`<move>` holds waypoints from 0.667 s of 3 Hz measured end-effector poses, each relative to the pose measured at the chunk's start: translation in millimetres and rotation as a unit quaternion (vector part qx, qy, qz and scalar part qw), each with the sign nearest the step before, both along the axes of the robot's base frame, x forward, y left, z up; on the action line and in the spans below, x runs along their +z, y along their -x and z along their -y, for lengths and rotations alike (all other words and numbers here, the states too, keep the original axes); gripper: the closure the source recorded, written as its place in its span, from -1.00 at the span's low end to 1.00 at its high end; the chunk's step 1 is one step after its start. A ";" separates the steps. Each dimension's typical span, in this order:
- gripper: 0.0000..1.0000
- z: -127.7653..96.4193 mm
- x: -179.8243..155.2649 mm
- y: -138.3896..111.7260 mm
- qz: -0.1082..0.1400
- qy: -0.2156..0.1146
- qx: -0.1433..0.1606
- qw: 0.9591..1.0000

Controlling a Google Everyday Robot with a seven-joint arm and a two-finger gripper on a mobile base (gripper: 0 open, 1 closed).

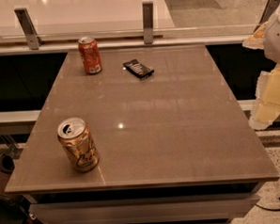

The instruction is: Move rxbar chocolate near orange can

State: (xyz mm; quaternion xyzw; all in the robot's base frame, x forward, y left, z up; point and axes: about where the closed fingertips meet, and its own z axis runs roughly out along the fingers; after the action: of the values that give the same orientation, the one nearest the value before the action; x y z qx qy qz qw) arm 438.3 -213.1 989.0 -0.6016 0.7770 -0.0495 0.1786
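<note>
The rxbar chocolate point(138, 68), a small flat black bar with white stripes, lies on the far middle of the brown table point(178, 130). The orange can point(78, 144), golden-orange with dark script and a silver top, stands upright near the front left corner. They are far apart. My gripper point(266, 102) shows as pale yellow and white parts at the right edge of the view, off the table's right side, away from both things and holding nothing I can see.
A slimmer red-orange can point(90, 55) stands upright at the far left of the table, left of the bar. A glass railing with metal posts point(148, 21) runs behind the table. Dark gaps lie on both sides of the table.
</note>
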 end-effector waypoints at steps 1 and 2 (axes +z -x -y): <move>-1.00 0.0 0.1 0.0 0.000 0.000 0.000 1.000; -1.00 -0.3 -2.2 -8.6 0.015 -0.019 -0.008 1.000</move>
State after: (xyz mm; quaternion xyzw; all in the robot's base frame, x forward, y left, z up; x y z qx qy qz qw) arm 446.8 -212.8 986.8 -0.5915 0.7796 -0.0448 0.2010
